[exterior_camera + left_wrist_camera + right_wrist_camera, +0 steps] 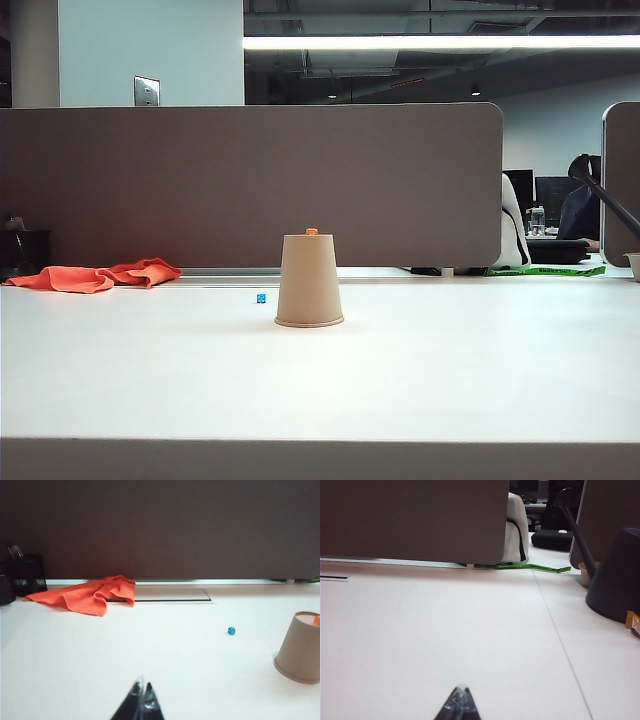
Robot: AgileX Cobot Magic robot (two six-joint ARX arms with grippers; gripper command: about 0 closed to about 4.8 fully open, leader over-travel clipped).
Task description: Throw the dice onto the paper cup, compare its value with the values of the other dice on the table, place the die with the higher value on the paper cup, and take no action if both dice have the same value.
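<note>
Already the orange die [312, 231] sits atop the upturned paper cup [309, 281].
Light, hard, slippery; pinch flat faces. Blue die [231, 630] on table [320, 380]; left gripper [141, 700] and right gripper [460, 700] closed, empty.

Orange die [312, 231] sits atop upturned paper cup [309, 279]; blue die [261, 298] beside.

paper cup [309, 280]: plain tan-brown, tapered, standing upside down on the white tabletop [320, 370], wide rim down, near the middle.
orange die [312, 231]: tiny bright cube resting on the cup's upturned base.
blue die [261, 298]: tiny bright cube with pale pips, lying on the tabletop just beside the cup, apart from it.
</note>
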